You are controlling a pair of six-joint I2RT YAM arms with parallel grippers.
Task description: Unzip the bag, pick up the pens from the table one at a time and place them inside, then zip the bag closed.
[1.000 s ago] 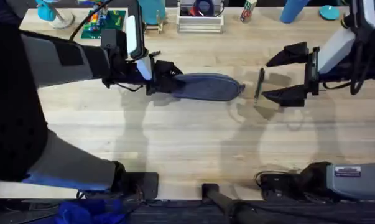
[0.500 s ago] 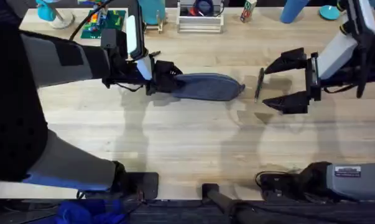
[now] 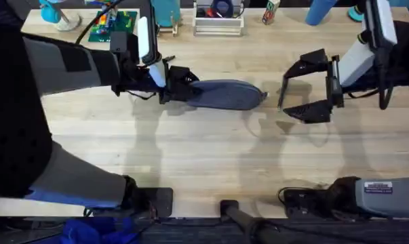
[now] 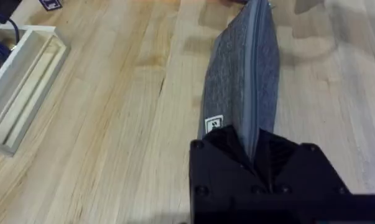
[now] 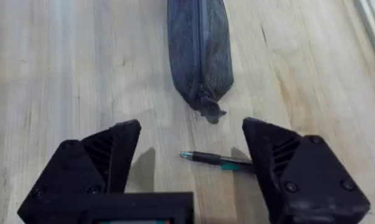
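Black-fingered, the right gripper point(image 3: 307, 87) hangs at about 3 o'clock over the light wooden butcher-block table point(image 3: 211, 156), its jaws spread wide and holding nothing. In the right wrist view, a slim dark black-green pen point(image 5: 215, 160) lies flat on the wood between the gripper's point(image 5: 193, 158) two fingers, partly hidden by one of them. Beyond the pen, near the table's middle, lies the grey-blue elongated fabric pouch point(image 3: 228, 94) with its zipper point(image 4: 257, 68) running along its top. At its 9 o'clock end the left gripper point(image 3: 173, 85) is clenched on the pouch; the left wrist view shows the fabric pinched between the black fingers point(image 4: 227, 152).
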